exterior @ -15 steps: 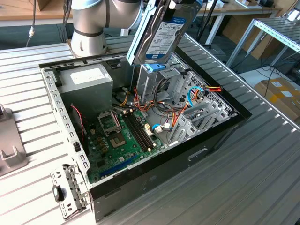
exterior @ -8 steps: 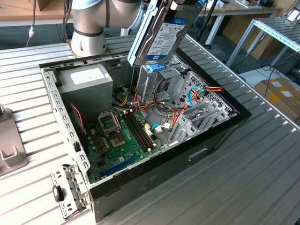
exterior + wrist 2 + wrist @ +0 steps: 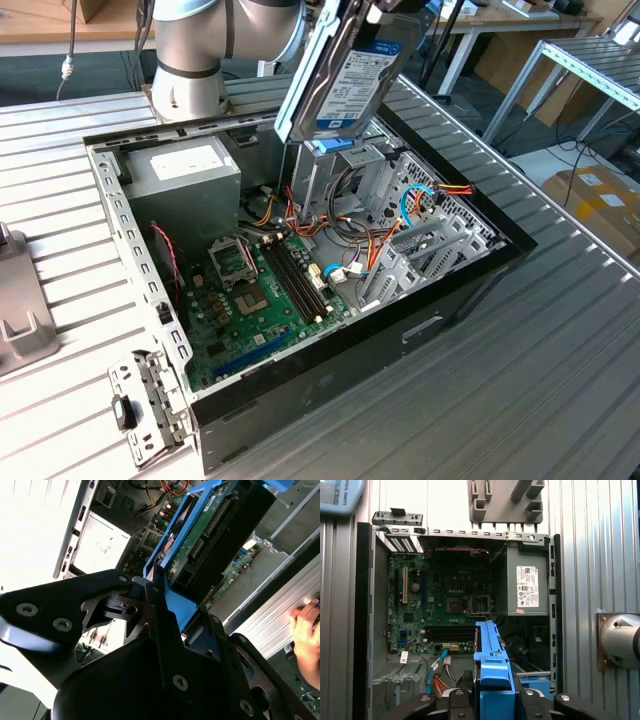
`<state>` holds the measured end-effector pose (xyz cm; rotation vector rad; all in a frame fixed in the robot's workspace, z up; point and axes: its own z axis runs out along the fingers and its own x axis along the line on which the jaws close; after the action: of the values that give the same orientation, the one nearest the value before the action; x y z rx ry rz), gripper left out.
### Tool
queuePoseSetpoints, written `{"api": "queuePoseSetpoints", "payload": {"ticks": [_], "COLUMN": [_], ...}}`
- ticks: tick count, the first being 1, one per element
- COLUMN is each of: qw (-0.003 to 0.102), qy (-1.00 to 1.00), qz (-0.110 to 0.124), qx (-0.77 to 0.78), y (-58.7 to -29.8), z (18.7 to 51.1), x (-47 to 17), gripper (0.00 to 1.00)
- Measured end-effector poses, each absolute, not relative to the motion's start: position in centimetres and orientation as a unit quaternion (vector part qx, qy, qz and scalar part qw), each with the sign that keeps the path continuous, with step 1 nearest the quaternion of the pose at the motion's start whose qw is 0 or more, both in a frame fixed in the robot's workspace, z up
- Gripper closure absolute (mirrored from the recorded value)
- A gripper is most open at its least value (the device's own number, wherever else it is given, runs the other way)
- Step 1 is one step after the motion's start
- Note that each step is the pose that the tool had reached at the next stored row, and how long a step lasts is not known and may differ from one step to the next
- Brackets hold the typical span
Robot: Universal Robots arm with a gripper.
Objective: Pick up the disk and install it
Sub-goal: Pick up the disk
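Disk [image 3: 345, 75] hangs tilted in the air above the open computer case [image 3: 330, 385]. Its labelled face is turned to the exterior view, and its lower end, with a light blue tab, is over the part of the case where the metal drive cage [image 3: 405, 175] stands. My gripper [image 3: 167, 597] is clenched on the disk. In the second wrist view my black fingers [image 3: 120, 607] press on the light blue carrier from both sides, and the disk [image 3: 202, 532] runs away from me with its green circuit board showing.

In the first wrist view the gripper [image 3: 494, 700] holds the carrier edge-on, so the disk [image 3: 490, 655] shows as a narrow blue strip over the inside of the case [image 3: 362, 630]. Whether the lower end touches the cage I cannot say for sure; in the exterior view it seems to sit just above it, not seated.

Inside the case lie the green motherboard [image 3: 255, 300] and the grey power supply [image 3: 185, 170], with bundles of coloured cables [image 3: 375, 240] near the cage. The case rests on a ribbed metal table [image 3: 560, 380]. A person's hand [image 3: 305, 630] shows outside the case, beyond its outer wall.
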<state>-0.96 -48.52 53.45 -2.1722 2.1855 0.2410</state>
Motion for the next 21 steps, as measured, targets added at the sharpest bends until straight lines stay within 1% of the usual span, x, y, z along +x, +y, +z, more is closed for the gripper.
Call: {"api": "queuePoseSetpoints", "payload": {"ticks": [21], "qw": [0.025], "qy": [0.707], "qz": [0.078], "qx": [-0.703], "y": [-49.32], "z": [53.33], "x": [-0.46], "gripper": [0.63]}}
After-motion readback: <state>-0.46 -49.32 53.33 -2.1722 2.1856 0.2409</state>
